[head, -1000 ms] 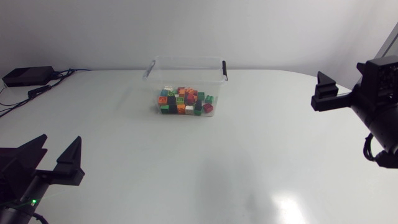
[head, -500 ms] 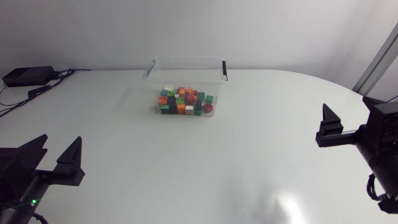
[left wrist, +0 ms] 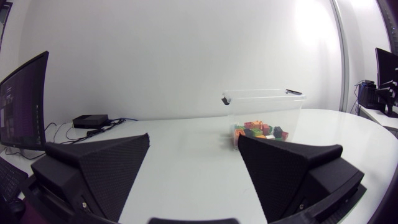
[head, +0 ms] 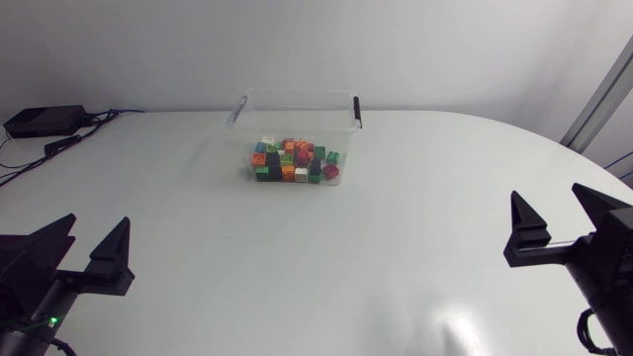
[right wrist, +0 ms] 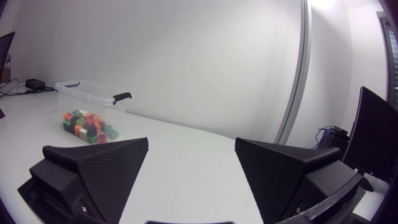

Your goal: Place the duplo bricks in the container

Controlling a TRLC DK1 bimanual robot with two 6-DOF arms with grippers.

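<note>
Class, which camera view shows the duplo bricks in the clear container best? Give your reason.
The head view: it looks down through the container's clear front wall, so the duplo bricks show from higher up, heaped in a pile. Both wrist views see them only side-on through the clear wall, the near bricks hiding those behind.

duplo bricks (head: pixel 292 163) too small to count indiv
</note>
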